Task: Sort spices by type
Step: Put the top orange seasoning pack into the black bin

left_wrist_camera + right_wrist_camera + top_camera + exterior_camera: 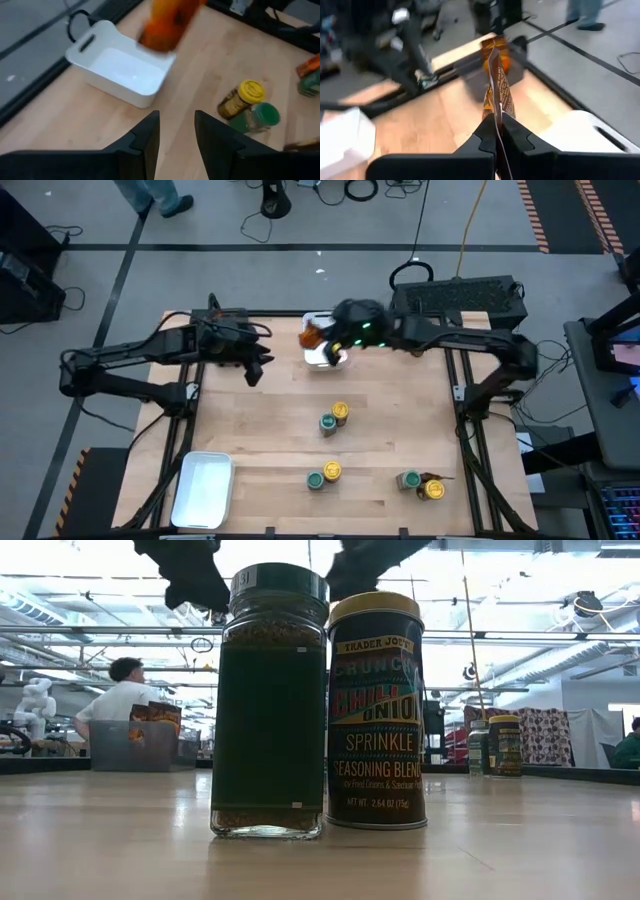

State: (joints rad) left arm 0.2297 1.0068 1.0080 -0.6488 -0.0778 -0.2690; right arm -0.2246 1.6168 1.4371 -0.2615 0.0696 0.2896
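Spice jars, green-lidded (327,423) and yellow-lidded (341,413), stand paired on the light wooden surface (280,430), while the right end effector (496,120), clenched on an orange-brown flat packet (496,80), hangs over a white rectangular tray (322,356); the left end effector (176,131), fingers parted and empty, hovers beside it.

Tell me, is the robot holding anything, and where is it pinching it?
Yes. The right gripper pinches an orange packet by its thin edge. The left gripper holds nothing.

Table (380,430) pale wood, smooth, satin sheen. White tray (120,70) smooth glossy plastic. Green-lidded jar (268,710) clear glass, plastic lid. Yellow-lidded jar (376,710) glossy printed label. Orange packet (497,85) shiny crinkled foil. Right claw (498,125) fingers matt black.
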